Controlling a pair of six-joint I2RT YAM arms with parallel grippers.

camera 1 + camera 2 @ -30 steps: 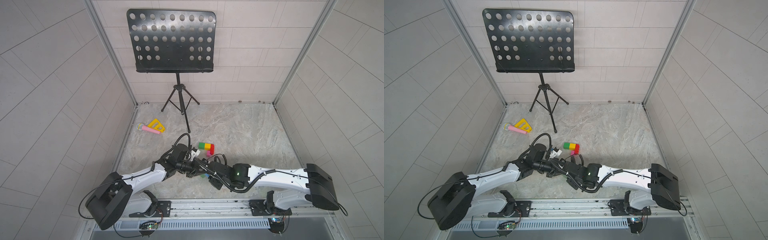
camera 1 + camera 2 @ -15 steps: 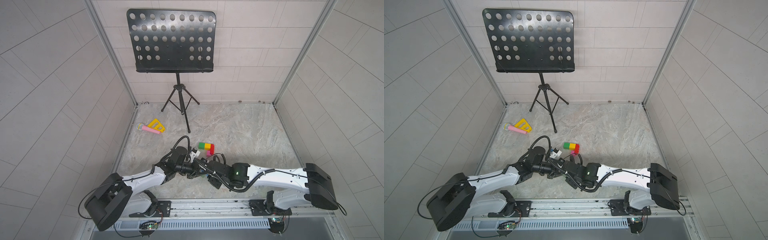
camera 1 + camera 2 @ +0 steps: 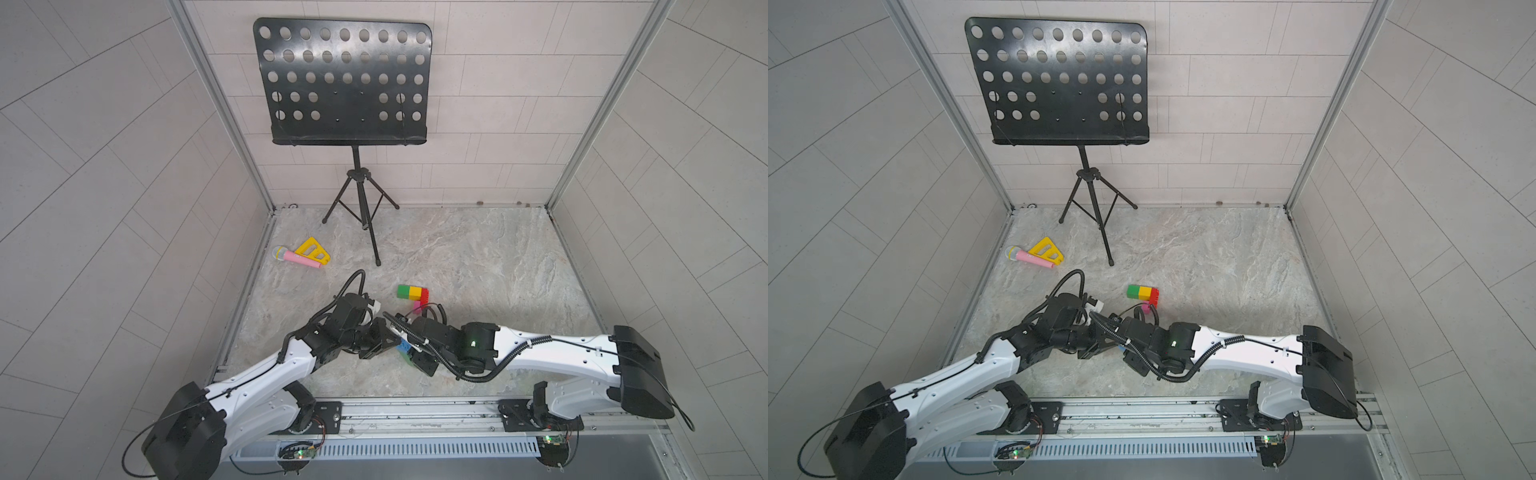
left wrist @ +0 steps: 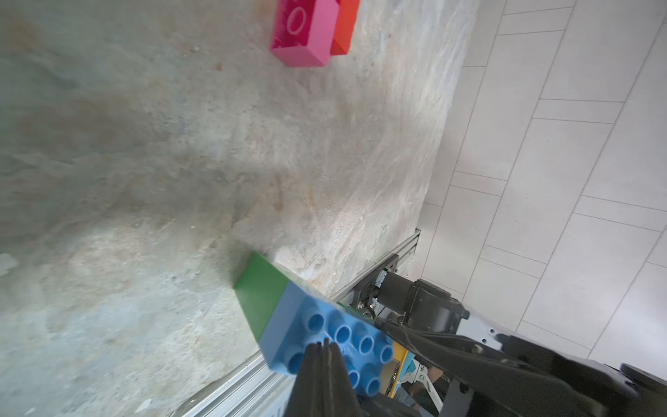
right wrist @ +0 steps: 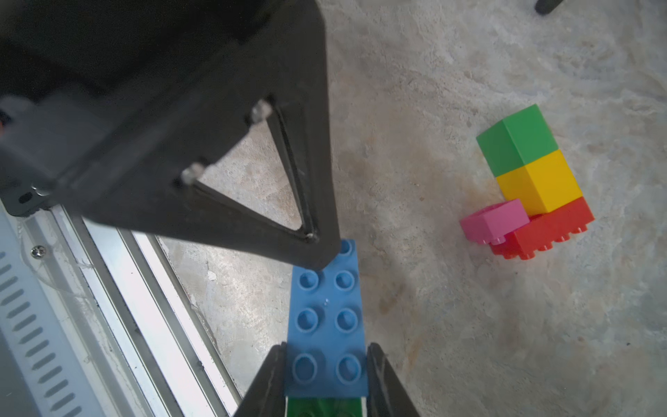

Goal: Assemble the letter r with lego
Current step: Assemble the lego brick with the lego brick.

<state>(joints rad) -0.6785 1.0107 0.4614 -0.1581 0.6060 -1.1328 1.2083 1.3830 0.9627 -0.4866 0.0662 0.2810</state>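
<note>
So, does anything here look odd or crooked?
Yes: the pink brick lies tilted against the red brick, apparently not clicked on. The blue brick in the right gripper looks fine.

The left arm [image 3: 266,370] drops lower, and its black shoulder [image 3: 183,432] swings out to the side. The right gripper [image 5: 326,346], with the blue brick [image 5: 326,317] in it, slides a little toward the left arm.

Black music stand [image 3: 340,79], pink toy microphone [image 3: 297,258] beside yellow triangle [image 3: 312,248]
</note>
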